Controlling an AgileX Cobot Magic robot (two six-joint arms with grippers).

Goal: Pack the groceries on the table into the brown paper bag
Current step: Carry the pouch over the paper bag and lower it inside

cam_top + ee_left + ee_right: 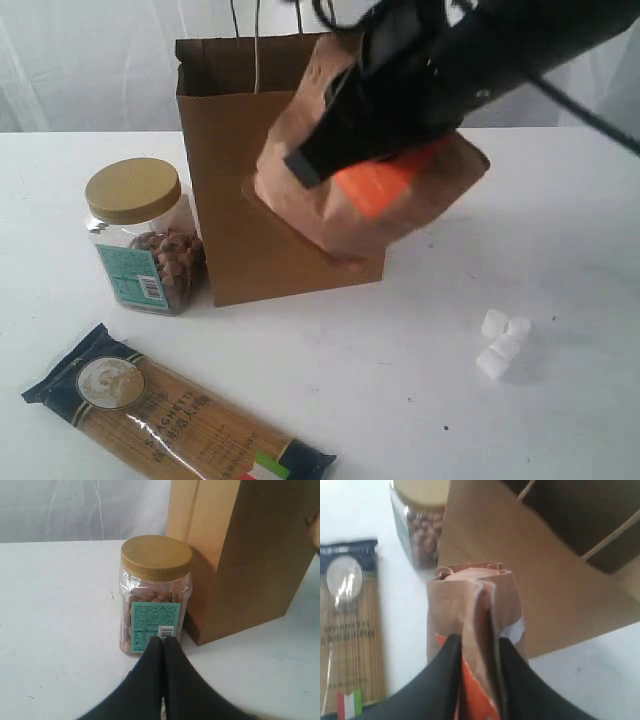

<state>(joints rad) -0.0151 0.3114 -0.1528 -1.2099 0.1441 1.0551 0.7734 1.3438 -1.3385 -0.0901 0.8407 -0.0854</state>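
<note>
Ext view: we see r. gripper (320,150) clamped on crinkled copper-brown pouch w/ orange patch (310,205). Pouch is held off white tabletop (560,230), in front of tall kraft-brown paper bag (225,180), near its open top. Tan-lidded clear nut jar (140,235) just beside bag. Spaghetti packet w/ Italian flag (170,415) and white marshmallows (503,342) lie on tabletop.
L. wrist view: we see l. gripper (163,645) pinched closed, empty, jar just ahead.
R. wrist view: black fingers (445,670) squeeze pouch, bag behind.
</note>
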